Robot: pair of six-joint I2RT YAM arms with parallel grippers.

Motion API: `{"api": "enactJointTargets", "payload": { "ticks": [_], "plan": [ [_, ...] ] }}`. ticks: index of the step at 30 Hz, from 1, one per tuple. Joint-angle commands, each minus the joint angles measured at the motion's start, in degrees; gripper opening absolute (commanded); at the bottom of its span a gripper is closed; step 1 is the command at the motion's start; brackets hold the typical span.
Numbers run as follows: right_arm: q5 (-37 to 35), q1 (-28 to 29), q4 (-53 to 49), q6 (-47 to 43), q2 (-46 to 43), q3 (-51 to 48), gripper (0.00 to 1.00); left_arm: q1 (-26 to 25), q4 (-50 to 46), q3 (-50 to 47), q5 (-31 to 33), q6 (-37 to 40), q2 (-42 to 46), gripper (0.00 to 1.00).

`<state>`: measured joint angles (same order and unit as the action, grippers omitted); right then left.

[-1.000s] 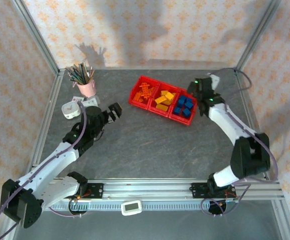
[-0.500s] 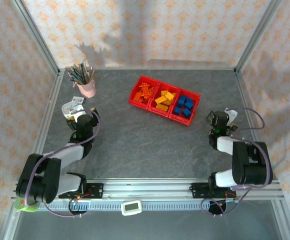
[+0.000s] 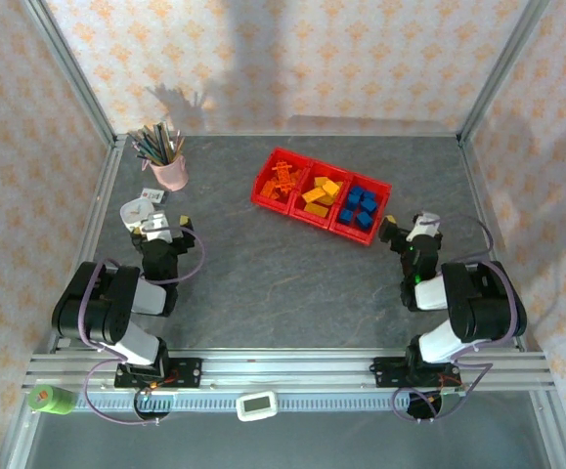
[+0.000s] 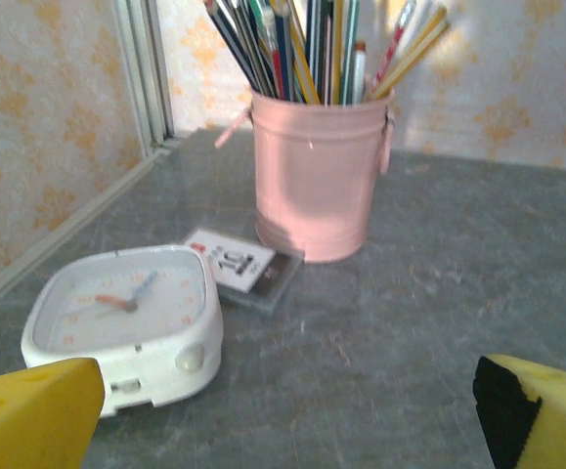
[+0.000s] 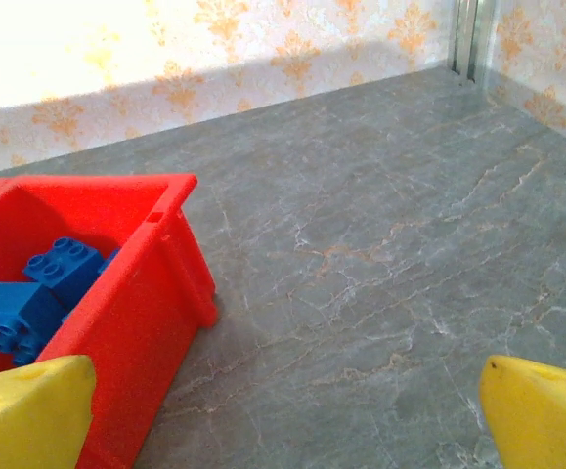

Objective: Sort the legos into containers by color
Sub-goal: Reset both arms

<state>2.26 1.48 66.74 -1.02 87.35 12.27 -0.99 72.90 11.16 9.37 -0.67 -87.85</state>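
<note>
The containers [image 3: 263,192] are three joined red bins in a row at the table's middle back. The left bin holds deep orange legos [image 3: 282,180], the middle one yellow-orange legos [image 3: 320,195], the right one blue legos [image 3: 360,207]. The right wrist view has that bin's red wall [image 5: 136,293] at the left, with blue legos [image 5: 28,293] inside. My right gripper [image 3: 410,227] [image 5: 287,415] hangs open over bare table, right of the bins. My left gripper [image 3: 163,225] [image 4: 287,420] is open and empty at the left side, facing the pink cup.
A pink cup of pencils [image 3: 169,174] [image 4: 320,176] stands at the back left. A white clock [image 3: 136,212] [image 4: 116,322] and a small flat card [image 4: 243,272] lie just ahead of my left gripper. Metal frame rails run along the table's edges.
Both arms have folded back toward their bases. The left gripper drew back and left toward the clock; the right gripper came back from beside the blue bin to the near right.
</note>
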Motion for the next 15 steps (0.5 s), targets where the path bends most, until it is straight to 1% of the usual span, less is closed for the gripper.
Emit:
{"api": "enactJointTargets", "payload": {
  "ticks": [1, 3, 6, 11, 15],
  "plan": [
    [-1.71, 0.37, 3.75, -1.47, -0.28, 1.05, 1.0, 0.48, 2.48, 0.62, 0.23, -2.34, 0.58, 1.0],
    [-1.65, 0.36, 3.37, -1.44, -0.31, 1.18, 1.0, 0.47, 5.04, 0.26, 0.47, -1.93, -0.3, 1.0],
    [-1.65, 0.37, 3.36, -1.44, -0.32, 1.19, 1.0, 0.41, 3.3, 0.62, 0.23, -2.06, 0.14, 1.0],
    [-1.39, 0.37, 2.35, -1.44, 0.09, 1.95, 1.0, 0.46, 4.32, 0.45, 0.08, -1.81, -0.2, 1.0],
    [-1.43, 0.37, 3.22, -1.44, -0.42, 1.12, 1.0, 0.46, 3.33, 0.88, -2.44, -0.96, -0.15, 0.99]
  ]
}}
